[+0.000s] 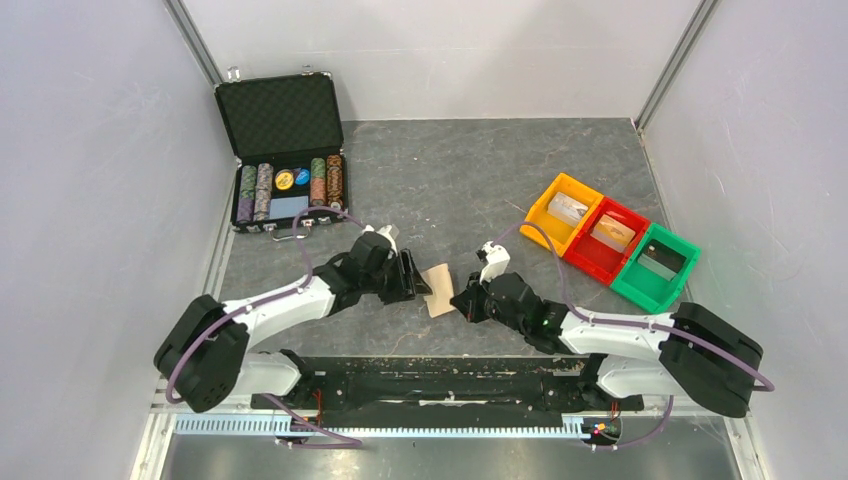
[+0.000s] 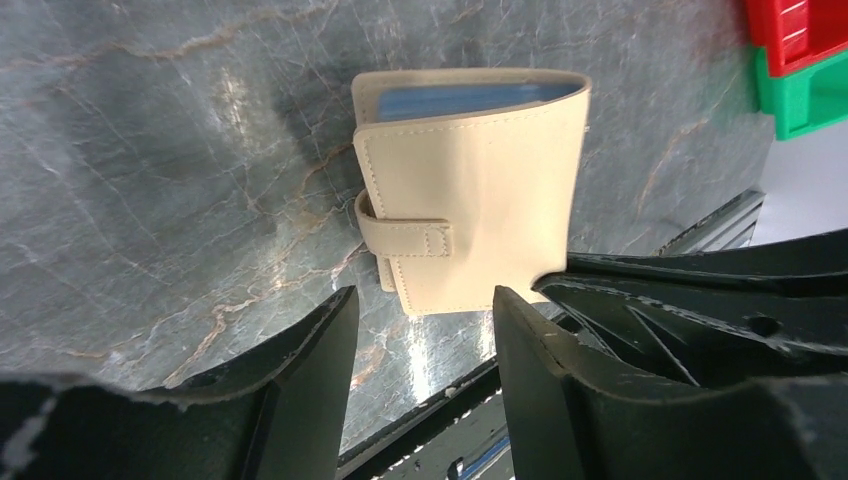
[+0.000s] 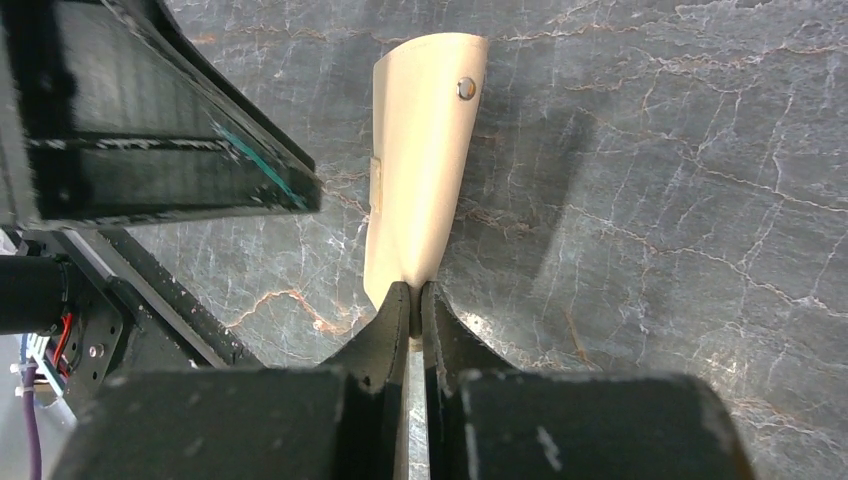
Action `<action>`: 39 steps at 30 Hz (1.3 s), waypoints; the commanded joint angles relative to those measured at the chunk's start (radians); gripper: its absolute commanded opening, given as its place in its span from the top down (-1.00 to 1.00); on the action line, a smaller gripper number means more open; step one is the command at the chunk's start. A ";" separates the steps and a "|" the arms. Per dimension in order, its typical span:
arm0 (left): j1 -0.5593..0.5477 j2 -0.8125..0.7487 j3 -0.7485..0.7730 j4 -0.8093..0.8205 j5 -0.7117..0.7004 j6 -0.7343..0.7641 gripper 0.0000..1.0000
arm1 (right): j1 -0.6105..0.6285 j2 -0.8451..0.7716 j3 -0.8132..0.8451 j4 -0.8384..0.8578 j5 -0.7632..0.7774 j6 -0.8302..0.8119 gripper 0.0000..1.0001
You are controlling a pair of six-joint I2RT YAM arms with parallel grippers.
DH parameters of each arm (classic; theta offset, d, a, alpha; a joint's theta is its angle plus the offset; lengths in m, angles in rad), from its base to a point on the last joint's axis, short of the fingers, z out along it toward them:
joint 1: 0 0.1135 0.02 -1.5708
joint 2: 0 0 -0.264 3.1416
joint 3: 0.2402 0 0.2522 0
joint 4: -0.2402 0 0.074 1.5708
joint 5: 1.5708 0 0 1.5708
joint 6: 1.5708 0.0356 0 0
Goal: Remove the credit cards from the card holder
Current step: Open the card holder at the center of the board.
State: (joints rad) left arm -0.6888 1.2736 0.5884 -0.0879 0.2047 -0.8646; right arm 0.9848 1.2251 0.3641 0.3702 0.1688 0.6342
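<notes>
Pinching the card holder point(image 3: 425, 170) by its near edge, the right gripper point(image 3: 412, 300) has its fingers pressed together on the tan cover. The left gripper point(image 2: 420, 325) stands with its jaws apart and nothing between them, and the wallet's strap side lies straight ahead of that gap, right at the fingertips. From above, the card holder is held above the table point(image 1: 480, 170) between the two grippers, touching the right one and just beside the left, its long axis running roughly away from the arm bases with a slight slant. It is folded shut: the small tab point(image 2: 405, 240) wraps over the cover and only a sliver of blue lining point(image 2: 460, 100) shows at the far edge. The tab faces the left arm, so that arm looks best placed to open it. No credit cards show in any view; presumably they are inside. Whether the tab is fastened, and whether the wallet is held flat or is tipped up by the right grip, is hard to tell; the right wrist view shows only a curved cover with a metal stud point(image 3: 465, 88)
</notes>
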 commanded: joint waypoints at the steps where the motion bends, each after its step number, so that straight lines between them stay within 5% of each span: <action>1: -0.026 0.048 0.050 0.053 0.027 0.033 -0.17 | 0.010 -0.042 -0.010 0.050 0.041 -0.018 1.00; 10: -0.041 0.138 0.048 0.117 0.005 0.020 -0.17 | 0.015 -0.046 -0.036 0.082 0.010 -0.026 1.00; 18: -0.041 0.031 0.055 0.018 -0.068 0.049 -0.20 | 0.013 -0.116 0.000 -0.060 0.114 -0.105 1.00; 29: -0.040 -0.093 0.148 -0.206 -0.243 0.072 -0.36 | 0.014 -0.143 0.316 -0.663 0.420 -0.342 1.00; 39: -0.025 -0.164 0.183 -0.341 -0.344 0.074 -0.50 | 0.054 -0.006 0.465 -0.967 0.560 -0.376 1.00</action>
State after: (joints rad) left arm -0.7238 1.1385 0.7212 -0.3462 -0.0559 -0.8333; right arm 1.0061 1.1713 0.7559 -0.4503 0.6315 0.2783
